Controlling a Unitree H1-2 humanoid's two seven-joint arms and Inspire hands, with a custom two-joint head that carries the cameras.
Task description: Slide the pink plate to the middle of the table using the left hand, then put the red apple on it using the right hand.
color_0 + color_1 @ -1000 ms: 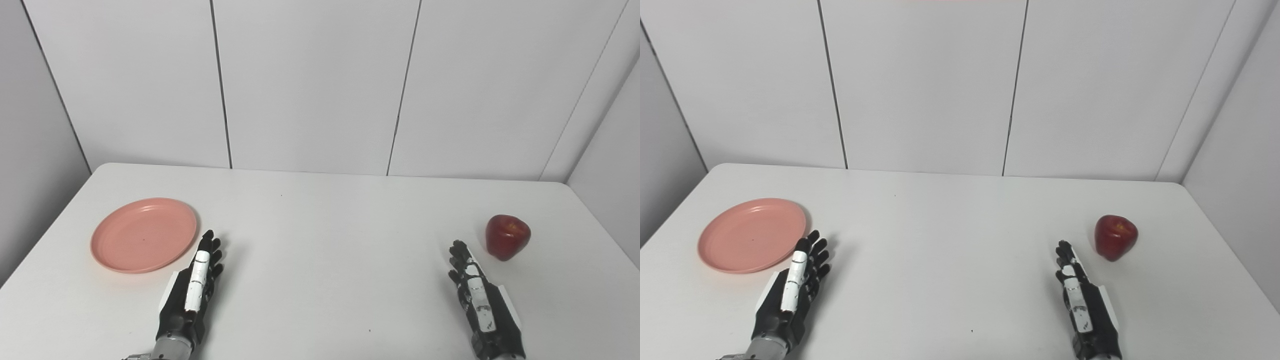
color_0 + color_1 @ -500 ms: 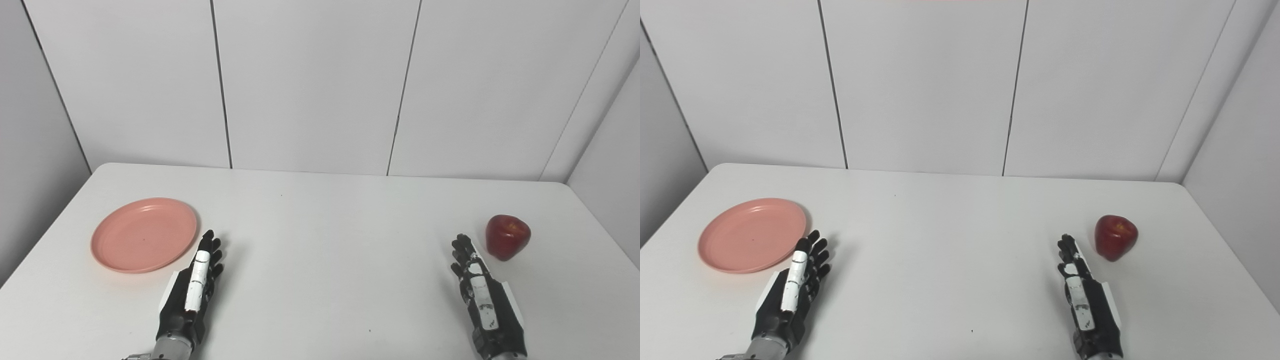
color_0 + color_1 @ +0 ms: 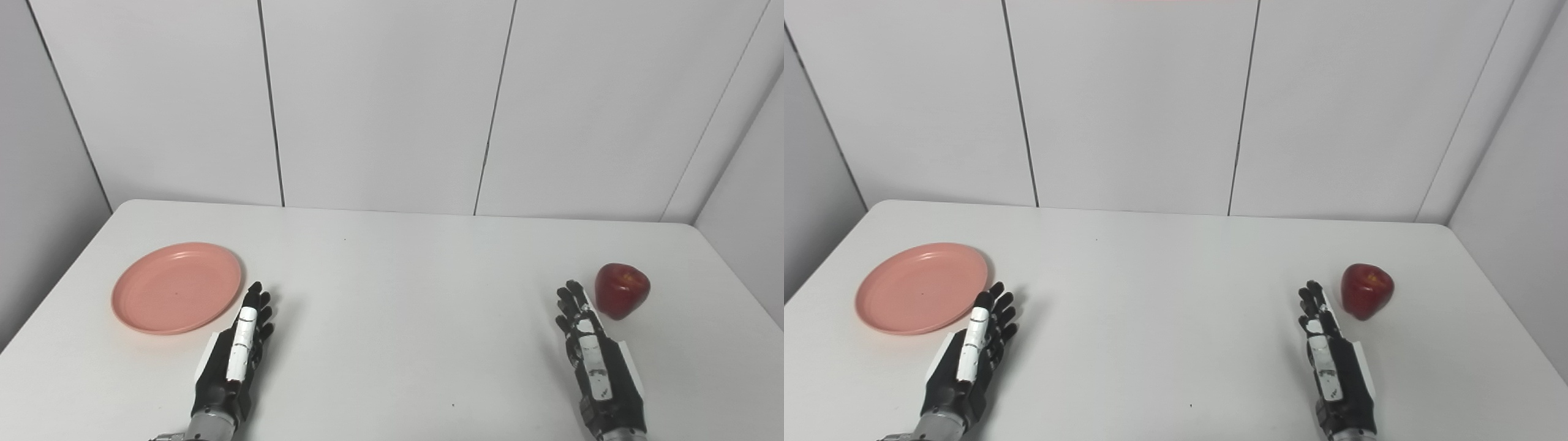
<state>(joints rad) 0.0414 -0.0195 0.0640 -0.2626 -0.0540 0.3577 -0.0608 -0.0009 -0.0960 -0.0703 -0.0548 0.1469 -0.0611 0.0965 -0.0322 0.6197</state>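
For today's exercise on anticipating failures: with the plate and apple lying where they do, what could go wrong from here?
1. The pink plate lies far left, near the table edge; a poorly aimed push by the left hand could send it off.
2. The red apple is round and close to the right hand; a brush might roll it toward the right edge.
3. The plate is not yet centred; taking the apple first leaves no target.

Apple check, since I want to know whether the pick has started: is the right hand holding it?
No, the right hand lies open beside the apple, which sits alone on the table.
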